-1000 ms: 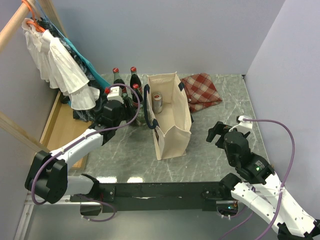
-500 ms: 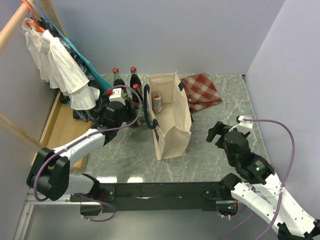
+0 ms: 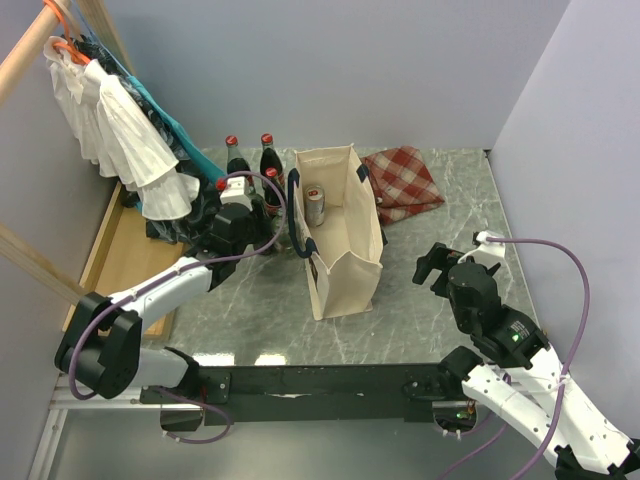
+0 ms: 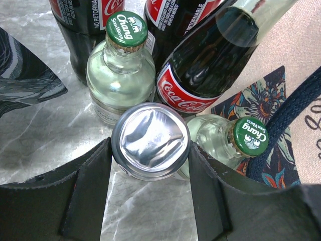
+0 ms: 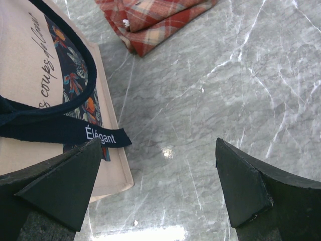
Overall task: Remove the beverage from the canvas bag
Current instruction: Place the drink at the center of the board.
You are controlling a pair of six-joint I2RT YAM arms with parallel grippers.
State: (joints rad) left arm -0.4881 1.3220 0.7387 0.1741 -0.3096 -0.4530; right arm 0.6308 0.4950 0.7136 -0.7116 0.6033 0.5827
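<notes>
The cream canvas bag (image 3: pixel 345 262) stands upright mid-table with its mouth open, and a beverage can (image 3: pixel 315 206) stands inside at the far end. Left of the bag, my left gripper (image 3: pixel 258 228) is down among a cluster of bottles. In the left wrist view it (image 4: pixel 150 148) is shut on a second silver can (image 4: pixel 150 140), whose shiny end faces the camera with both fingers pressed on its sides. My right gripper (image 3: pixel 432 268) hangs open to the right of the bag, with only marble between its fingers (image 5: pixel 75 181).
Cola bottles (image 4: pixel 210 65) and two green-capped soda-water bottles (image 4: pixel 120 75) crowd the held can, beside the bag's navy handle (image 4: pixel 291 110). A red checked cloth (image 3: pixel 405 180) lies behind the bag. Clothes (image 3: pixel 120 130) hang over a wooden board (image 3: pixel 120 260) at the left.
My left gripper has barely moved, still holding the can. The right arm has not moved.
</notes>
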